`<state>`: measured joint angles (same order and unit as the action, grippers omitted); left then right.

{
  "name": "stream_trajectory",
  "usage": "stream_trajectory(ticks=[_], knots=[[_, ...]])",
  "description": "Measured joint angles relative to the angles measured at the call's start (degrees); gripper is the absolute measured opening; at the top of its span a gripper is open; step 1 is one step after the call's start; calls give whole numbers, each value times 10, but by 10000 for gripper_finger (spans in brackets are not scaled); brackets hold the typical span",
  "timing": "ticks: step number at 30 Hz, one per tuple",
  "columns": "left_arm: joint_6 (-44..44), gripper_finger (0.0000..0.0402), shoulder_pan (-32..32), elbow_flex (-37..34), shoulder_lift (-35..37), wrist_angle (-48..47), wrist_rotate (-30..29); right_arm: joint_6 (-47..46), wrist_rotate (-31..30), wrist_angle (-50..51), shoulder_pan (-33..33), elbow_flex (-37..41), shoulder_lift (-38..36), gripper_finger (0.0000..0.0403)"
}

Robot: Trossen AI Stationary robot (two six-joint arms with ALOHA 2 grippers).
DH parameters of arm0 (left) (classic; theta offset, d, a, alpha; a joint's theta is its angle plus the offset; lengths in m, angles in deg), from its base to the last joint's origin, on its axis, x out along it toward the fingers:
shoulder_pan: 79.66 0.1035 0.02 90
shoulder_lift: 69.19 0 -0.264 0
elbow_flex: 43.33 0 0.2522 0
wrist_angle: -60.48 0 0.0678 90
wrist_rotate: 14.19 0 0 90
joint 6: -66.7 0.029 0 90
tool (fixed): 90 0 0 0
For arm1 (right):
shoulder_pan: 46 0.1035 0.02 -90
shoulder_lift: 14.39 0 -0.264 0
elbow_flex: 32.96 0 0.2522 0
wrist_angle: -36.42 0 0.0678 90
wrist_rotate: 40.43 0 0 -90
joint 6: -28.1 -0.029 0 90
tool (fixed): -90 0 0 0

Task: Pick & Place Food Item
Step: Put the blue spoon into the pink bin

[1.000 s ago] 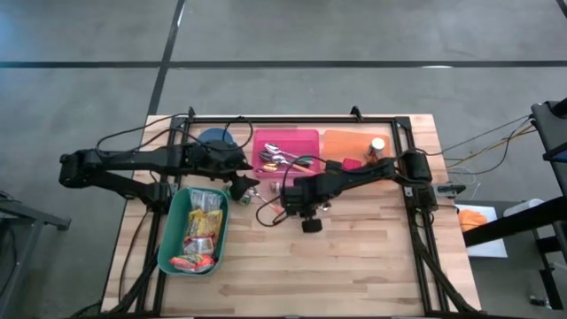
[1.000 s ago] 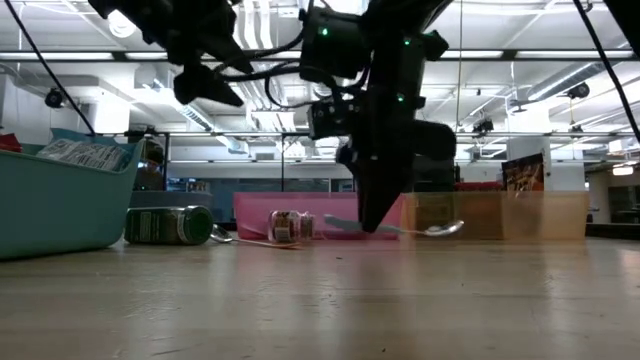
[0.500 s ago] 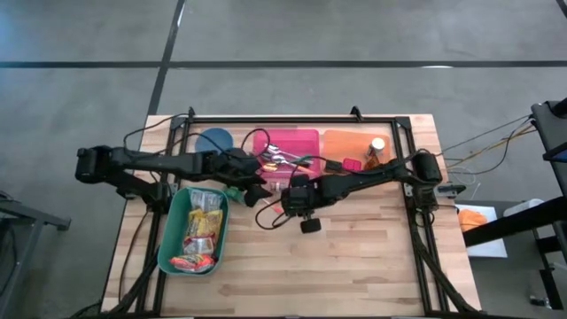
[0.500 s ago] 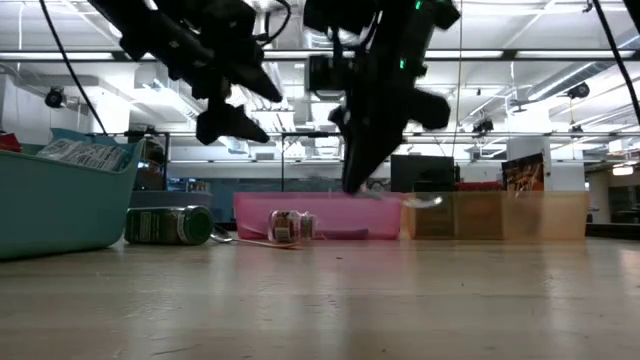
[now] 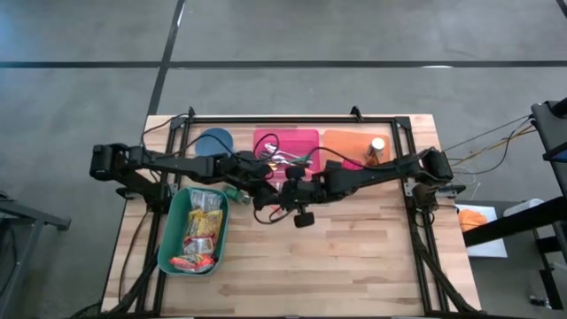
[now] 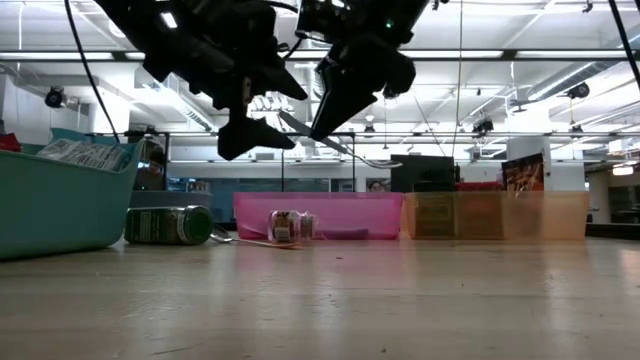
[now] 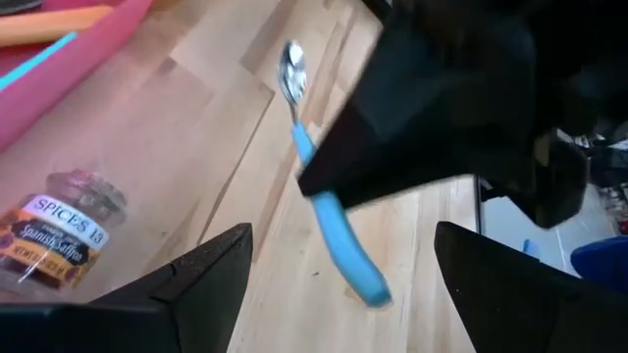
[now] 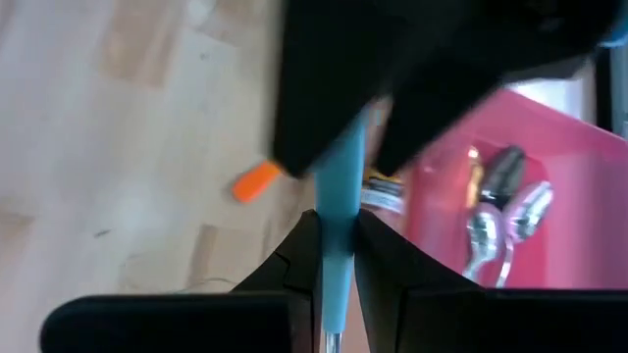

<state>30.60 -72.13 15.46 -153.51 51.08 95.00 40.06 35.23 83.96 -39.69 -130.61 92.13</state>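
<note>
Spoon aloft in the right gripper [image 8: 334,257], above the table near the pink tray [image 5: 306,137].

Your right jaws are clamped on the blue handle of the spoon [image 7: 329,211]; the left gripper [image 7: 339,265] waits just beside it, jaws apart. Expect the spoon to be light, stiff and slick. Grip mid-handle, not the bowl, or it may pivot.
</note>
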Motion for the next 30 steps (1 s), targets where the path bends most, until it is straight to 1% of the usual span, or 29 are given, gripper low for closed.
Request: stream_trajectory(ticks=[2,4,7,10,14,22,28,29,30], knots=[[0,319,0,0,-3,2,5,3,-10,2,-1,-1,0,31],[-2,319,0,0,-3,-1,17,5,-10,-1,-1,-2,0,31],[-3,317,0,0,-2,1,21,6,-8,-1,-1,-2,0,31],[-4,298,0,0,-2,1,20,7,-9,-2,-3,-2,0,31],[-5,248,0,0,-2,1,19,7,-8,-2,-2,-2,0,31],[-1,123,0,0,-2,2,19,7,-8,-3,-2,-2,0,31],[27,30,0,-1,-3,-15,17,5,-8,-8,-2,-2,0,31],[32,21,1,-1,-3,-17,17,5,-8,-11,-2,-2,0,31],[37,20,0,-1,-3,-19,17,5,-7,-13,-2,-2,0,31]])
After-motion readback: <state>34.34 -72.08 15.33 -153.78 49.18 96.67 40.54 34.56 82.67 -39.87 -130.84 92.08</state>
